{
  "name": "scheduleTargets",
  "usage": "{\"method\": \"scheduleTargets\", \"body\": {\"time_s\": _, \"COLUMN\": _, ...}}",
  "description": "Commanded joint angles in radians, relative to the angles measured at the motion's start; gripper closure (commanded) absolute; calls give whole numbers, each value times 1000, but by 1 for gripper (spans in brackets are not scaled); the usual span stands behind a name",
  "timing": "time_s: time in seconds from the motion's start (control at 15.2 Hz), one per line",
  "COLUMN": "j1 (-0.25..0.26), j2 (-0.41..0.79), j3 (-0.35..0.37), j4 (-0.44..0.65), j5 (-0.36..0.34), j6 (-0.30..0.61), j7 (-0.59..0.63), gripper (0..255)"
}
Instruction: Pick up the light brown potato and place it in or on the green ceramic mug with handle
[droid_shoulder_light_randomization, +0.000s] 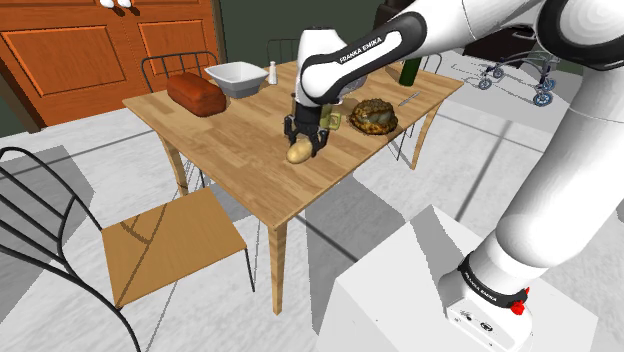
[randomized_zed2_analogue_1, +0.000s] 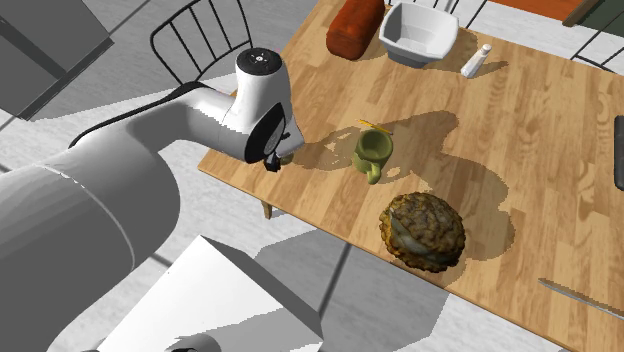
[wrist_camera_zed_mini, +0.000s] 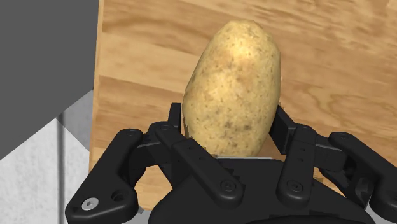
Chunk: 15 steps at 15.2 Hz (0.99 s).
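Observation:
A light brown speckled potato (wrist_camera_zed_mini: 233, 89) sits clasped between my black fingers (wrist_camera_zed_mini: 173, 125), so my gripper (wrist_camera_zed_mini: 230, 127) is shut on it. In the shoulder view the potato (droid_shoulder_light_randomization: 299, 152) is at or just above the wooden table (droid_shoulder_light_randomization: 230, 150), close to its near edge, with the gripper (droid_shoulder_light_randomization: 303, 144) coming down on it from above. The green mug with handle (randomized_zed2_analogue_1: 373, 152) stands upright on the table a short way beyond the gripper. In the shoulder view the mug (droid_shoulder_light_randomization: 335, 120) peeks out beside the hand. The white wrist (randomized_zed2_analogue_1: 258, 105) hides the potato in the second exterior view.
A brown loaf (droid_shoulder_light_randomization: 195, 93), a white bowl (droid_shoulder_light_randomization: 236, 78) and a small shaker (droid_shoulder_light_randomization: 272, 72) stand at the table's far side. A round brown-green lump (droid_shoulder_light_randomization: 372, 116) lies next to the mug, with a dark bottle (droid_shoulder_light_randomization: 410, 70) and a knife (droid_shoulder_light_randomization: 408, 98) beyond. A wire chair (droid_shoulder_light_randomization: 170, 240) stands near the table's front corner.

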Motion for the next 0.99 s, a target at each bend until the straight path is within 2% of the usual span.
{"method": "scheduleTargets", "body": {"time_s": 0.0, "j1": -1, "j2": -13, "j3": 1, "j4": 13, "j5": 6, "j6": -26, "j7": -3, "gripper": 255}}
{"method": "scheduleTargets", "body": {"time_s": 0.92, "j1": -8, "j2": -91, "j3": 5, "j4": 114, "j5": 36, "j6": -201, "j7": -19, "gripper": 255}}
